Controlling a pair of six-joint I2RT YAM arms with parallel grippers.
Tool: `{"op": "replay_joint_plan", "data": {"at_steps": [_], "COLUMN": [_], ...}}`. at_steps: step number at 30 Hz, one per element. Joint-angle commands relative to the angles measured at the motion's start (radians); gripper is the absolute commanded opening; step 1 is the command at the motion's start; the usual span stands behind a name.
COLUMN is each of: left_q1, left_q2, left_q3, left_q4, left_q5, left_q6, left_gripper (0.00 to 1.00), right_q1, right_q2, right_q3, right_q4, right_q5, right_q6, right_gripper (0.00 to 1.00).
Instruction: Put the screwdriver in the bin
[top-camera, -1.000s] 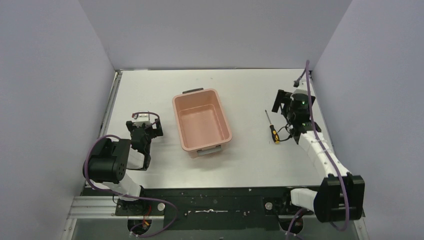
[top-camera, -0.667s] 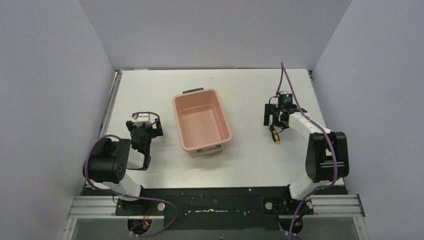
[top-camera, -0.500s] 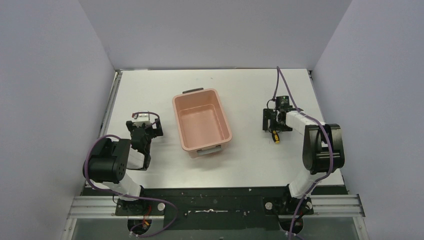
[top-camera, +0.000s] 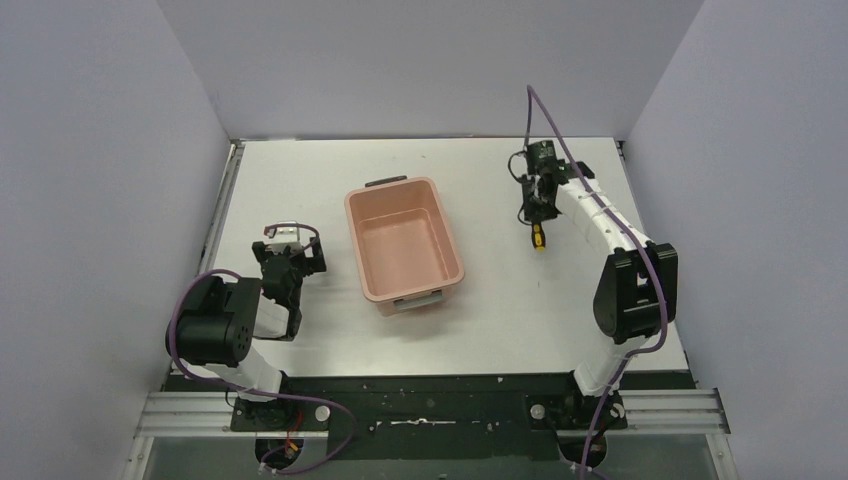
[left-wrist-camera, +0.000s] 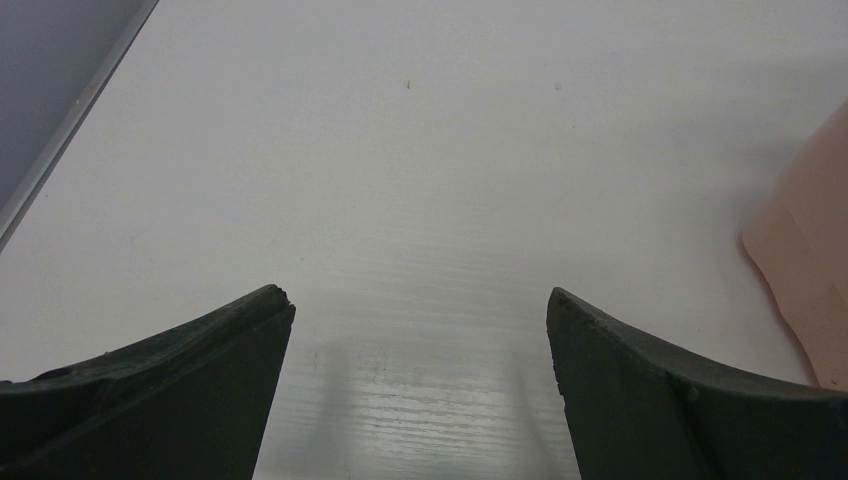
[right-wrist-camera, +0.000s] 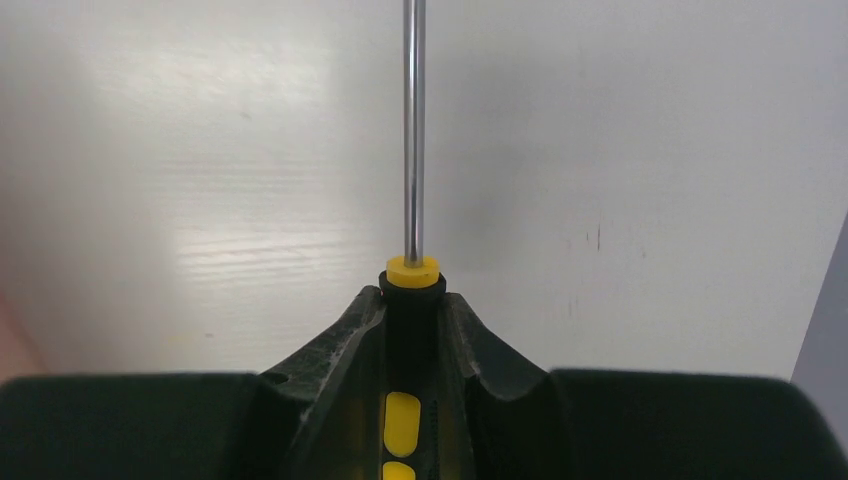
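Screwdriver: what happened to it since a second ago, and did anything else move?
The right gripper swung over the screwdriver and shut on its black-and-yellow handle. It then carried it a little toward the far edge of the table, and it looks lifted. The bin and the open left gripper stayed where they were.

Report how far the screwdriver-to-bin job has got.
Done: the right gripper is shut on the screwdriver by its handle, shaft pointing out ahead. In hand: it is held to the right of the bin, not above it. Left: carry it over the empty bin and release. The left gripper is open, holding nothing.
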Motion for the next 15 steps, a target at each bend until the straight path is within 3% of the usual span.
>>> {"op": "replay_joint_plan", "data": {"at_steps": [1, 4, 9, 12, 15], "left_q1": [0.006, 0.007, 0.006, 0.006, 0.006], "left_q2": [-0.007, -0.006, -0.006, -0.006, -0.006], "left_q3": [0.012, 0.012, 0.012, 0.012, 0.012], "left_q4": [0.028, 0.028, 0.028, 0.028, 0.028], "left_q5": [0.017, 0.016, 0.017, 0.017, 0.017], "left_q6": [0.009, 0.009, 0.009, 0.01, 0.01], "left_gripper": [0.97, 0.97, 0.97, 0.97, 0.97], "right_q1": [0.094, 0.254, 0.54, 0.623, 0.636], "right_q2": [-0.058, -0.027, 0.098, 0.193, 0.255], "right_q3": [0.29, 0.441, 0.619, 0.696, 0.669], "right_q4": [-0.232, -0.284, -0.22, -0.195, -0.169], "right_q5": [0.045, 0.073, 0.004, 0.021, 0.014], "right_q6": [0.14, 0.228, 0.29, 0.285, 0.287], "right_gripper": [0.0, 0.0, 0.0, 0.0, 0.0]}}
